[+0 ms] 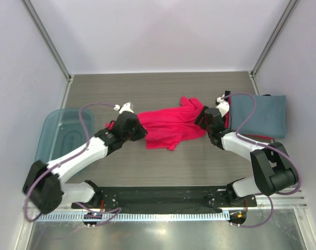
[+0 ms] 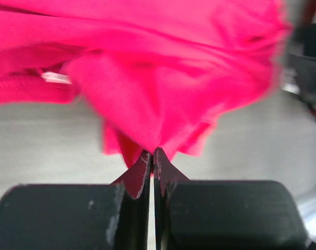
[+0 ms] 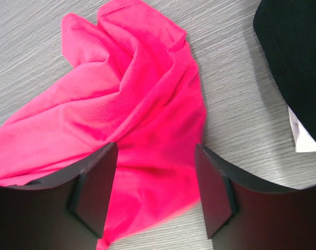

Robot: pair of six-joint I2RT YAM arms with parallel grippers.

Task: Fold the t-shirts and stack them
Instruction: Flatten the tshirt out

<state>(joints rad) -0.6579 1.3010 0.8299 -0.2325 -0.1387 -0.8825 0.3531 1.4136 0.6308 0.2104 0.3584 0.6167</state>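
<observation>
A bright pink-red t-shirt [image 1: 171, 124] lies crumpled across the middle of the table. My left gripper [image 1: 138, 129] is shut on its left end; in the left wrist view the fabric [image 2: 168, 78] bunches out of the closed jaws of that gripper [image 2: 152, 156]. My right gripper [image 1: 203, 121] is open at the shirt's right end; in the right wrist view the pink-red fabric [image 3: 142, 120] lies between the spread fingers of that gripper [image 3: 158, 198]. A folded slate blue-grey t-shirt [image 1: 264, 115] lies at the right, with a red edge [image 1: 226, 121] under it. A black fabric edge [image 3: 298, 57] shows at the upper right.
A translucent blue plastic bin [image 1: 61, 134] stands at the left edge of the table. The wooden tabletop [image 1: 163, 86] runs to white walls at the back and sides. A metal rail [image 1: 163, 216] crosses the near edge by the arm bases.
</observation>
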